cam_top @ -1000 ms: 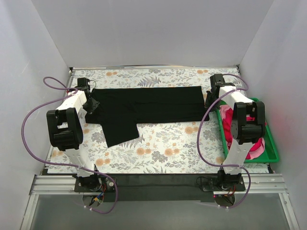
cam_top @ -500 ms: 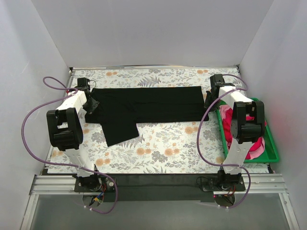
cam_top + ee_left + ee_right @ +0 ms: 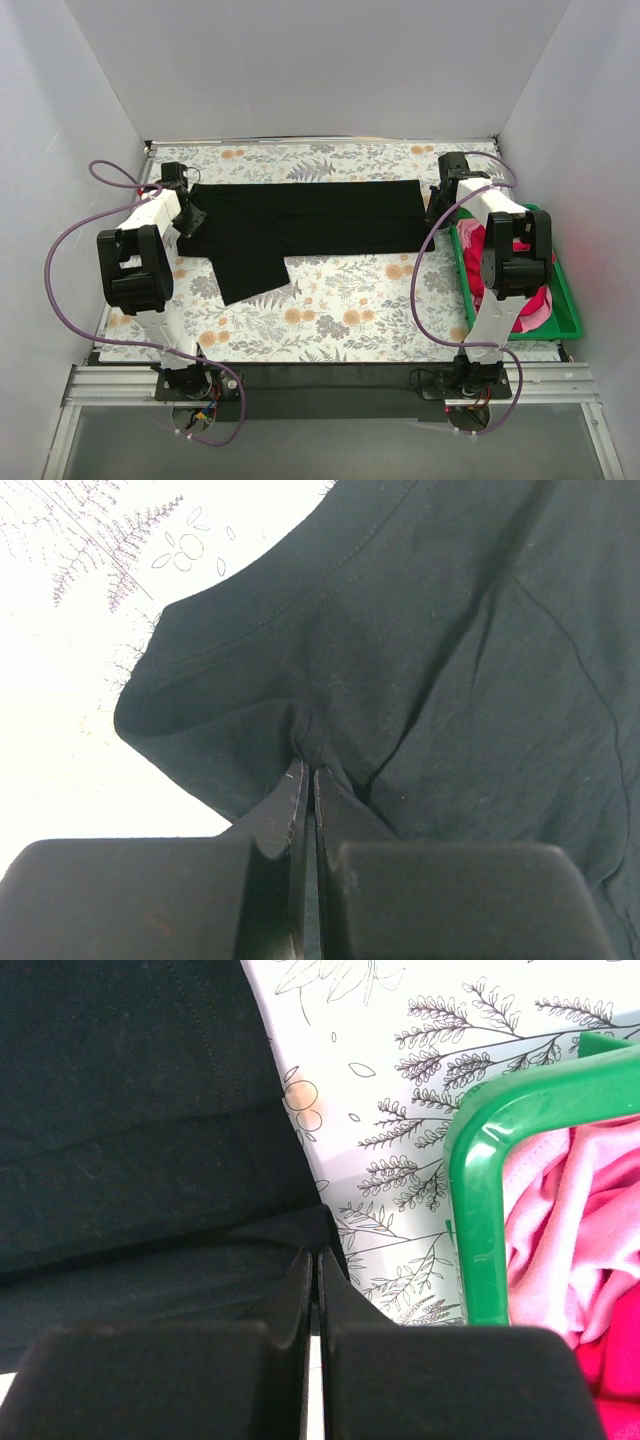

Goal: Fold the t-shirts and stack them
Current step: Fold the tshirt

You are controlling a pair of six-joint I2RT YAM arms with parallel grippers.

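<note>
I have the black shirt (image 3: 310, 220) spread flat across the far half of the table (image 3: 350, 315), one flap hanging toward me at its left, and the pink shirt (image 3: 478, 245) lies bunched in the crate (image 3: 566, 300) on the right. My left gripper (image 3: 308, 770) is pinched tight on a pucker of cloth at the shirt's left end, and my right gripper (image 3: 312, 1255) is nipped on its right corner, near the crate's rim. I'd lift both ends together, level and lightly taut, so the fold line runs straight; pinches this thin could slip.
</note>
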